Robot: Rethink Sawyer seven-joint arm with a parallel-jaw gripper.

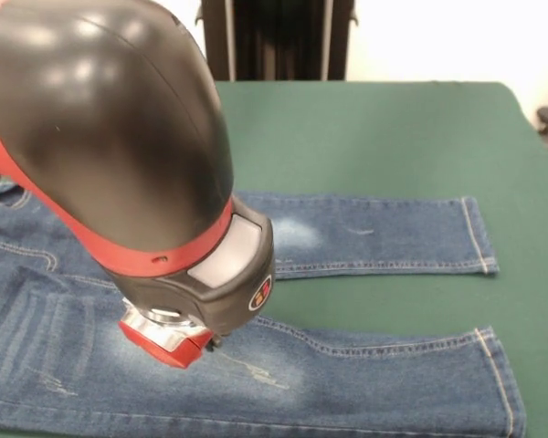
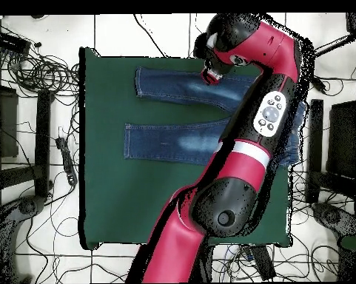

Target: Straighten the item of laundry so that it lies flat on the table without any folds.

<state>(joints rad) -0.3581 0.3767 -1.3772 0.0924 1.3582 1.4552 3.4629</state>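
The jeans (image 1: 374, 239) lie spread with both legs apart on the green worktop (image 1: 393, 128), arm's hand (image 1: 169, 339) right over one thigh, can't tell if it's spread

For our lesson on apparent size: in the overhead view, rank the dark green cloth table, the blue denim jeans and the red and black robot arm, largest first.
1. Dark green cloth table
2. Red and black robot arm
3. Blue denim jeans, partly hidden under the arm

The arm stands nearer the camera, so its rank is unsure.
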